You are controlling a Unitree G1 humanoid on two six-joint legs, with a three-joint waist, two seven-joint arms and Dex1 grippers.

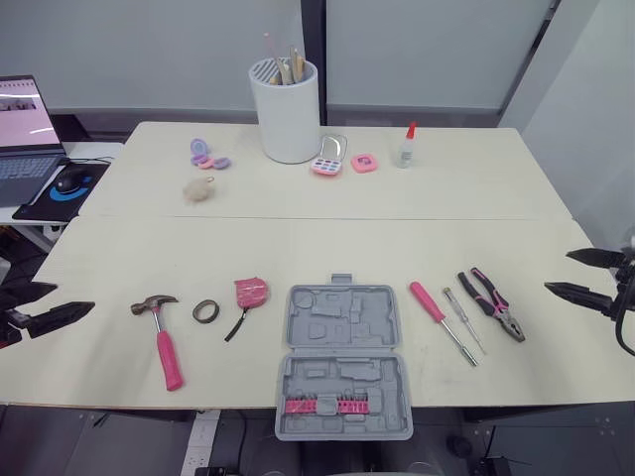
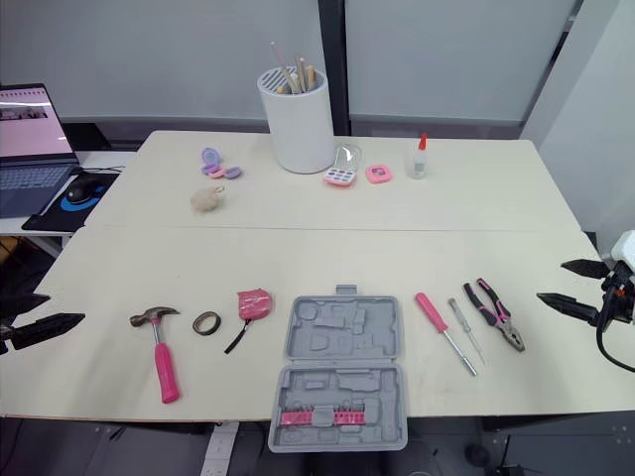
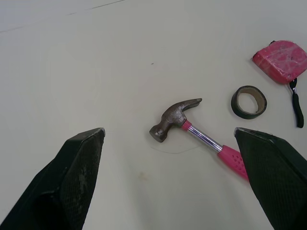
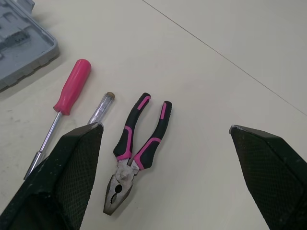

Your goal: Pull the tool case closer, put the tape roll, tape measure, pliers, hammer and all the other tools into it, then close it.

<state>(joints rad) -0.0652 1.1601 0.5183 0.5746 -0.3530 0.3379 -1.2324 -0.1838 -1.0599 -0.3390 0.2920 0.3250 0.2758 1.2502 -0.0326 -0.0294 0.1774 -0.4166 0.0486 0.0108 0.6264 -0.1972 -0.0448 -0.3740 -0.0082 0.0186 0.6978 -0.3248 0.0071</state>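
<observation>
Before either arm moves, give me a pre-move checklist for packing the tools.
1. Grey plastic tool case open: ok.
2. Case fully on the cream table: not ok, its near end overhangs the edge.
3. Left end effector and right end effector open, empty: ok.
4. Pink-handled hammer, dark tape roll, pink tape measure lie apart left of the case: ok.
5. Pink-handled screwdriver, slim clear screwdriver, pink-and-black pliers lie apart on its right: ok.

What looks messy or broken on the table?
Nothing stands out. The tool case lies open and flat, with the hammer, tape roll, tape measure and pliers lying apart on either side. Nothing looks spilled or broken.
</observation>
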